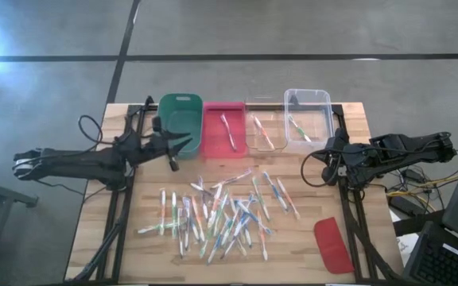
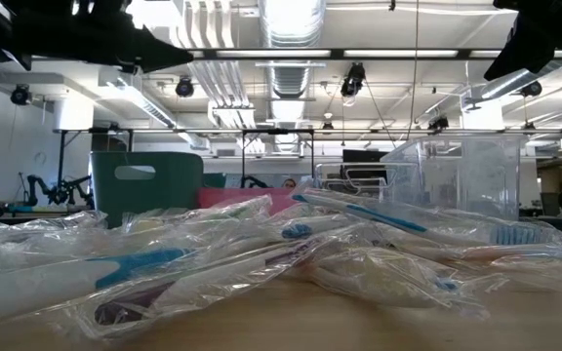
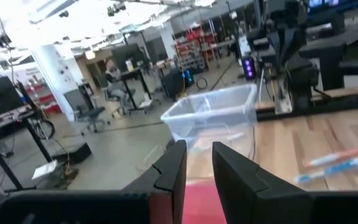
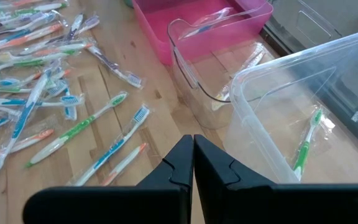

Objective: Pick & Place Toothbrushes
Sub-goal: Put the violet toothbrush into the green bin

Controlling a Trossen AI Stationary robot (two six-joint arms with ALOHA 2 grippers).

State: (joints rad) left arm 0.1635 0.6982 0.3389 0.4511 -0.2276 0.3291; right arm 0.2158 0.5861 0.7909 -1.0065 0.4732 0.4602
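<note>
Dozens of wrapped toothbrushes (image 1: 217,213) lie scattered on the near half of our wooden table (image 1: 94,238), a red lid (image 1: 333,245) beside them. Farther back we see four bins in a row: green bin (image 1: 180,114), pink bin (image 1: 223,127) and two clear bins (image 1: 307,117), three holding one toothbrush each. Left pincer (image 1: 183,144) hovers by the green bin, fingers slightly apart, empty. Right pincer (image 1: 331,152) waits pressed together beside the clear bins.

Green bin (image 1: 180,116), pink bin (image 1: 223,127), two clear bins (image 1: 307,117); red lid (image 1: 333,245) lower right; pale wood table (image 1: 141,250).
</note>
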